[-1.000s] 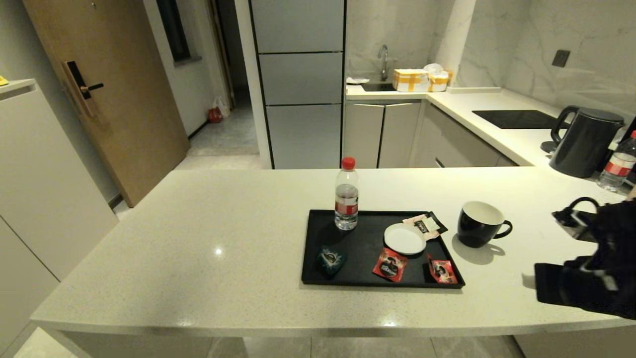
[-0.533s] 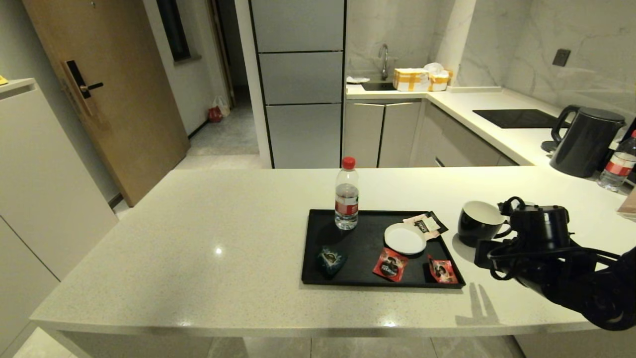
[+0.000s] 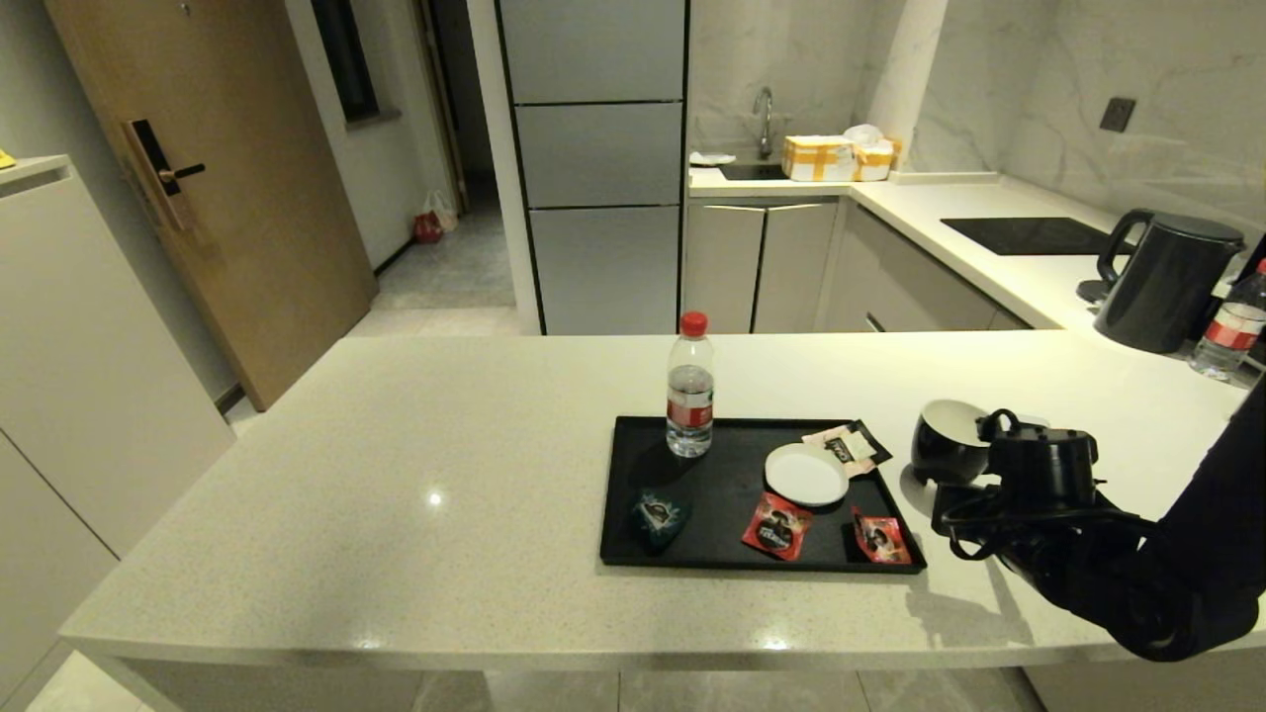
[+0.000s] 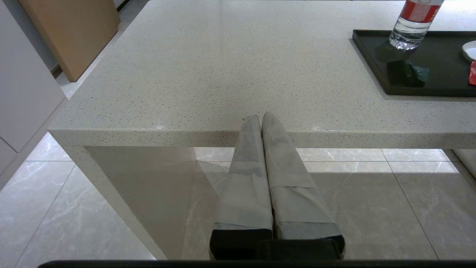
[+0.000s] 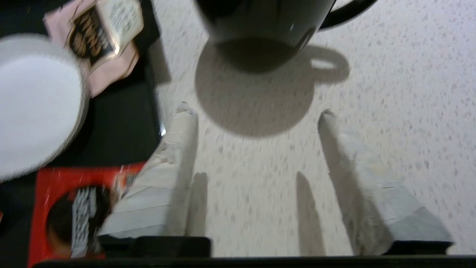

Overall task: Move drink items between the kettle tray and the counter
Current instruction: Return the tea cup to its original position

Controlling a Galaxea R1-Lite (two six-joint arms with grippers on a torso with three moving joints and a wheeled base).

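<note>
The glossy black mug stands on the counter just right of the kettle tray. My right arm hovers close in front of it and hides its handle in the head view. In the right wrist view the right gripper is open over bare counter, with the mug a short way beyond the fingertips. The dark teal sachet lies in the tray's near left corner. My left gripper is shut and empty, parked off the counter's front edge.
On the tray stand a red-capped water bottle and a white saucer, with two red sachets and a pink-and-black sachet. A black kettle, a second bottle and a cooktop sit at the far right.
My right arm has swung in from the right edge, leftward to the mug, and now covers its handle. Mug, tray items and left arm have not moved.
</note>
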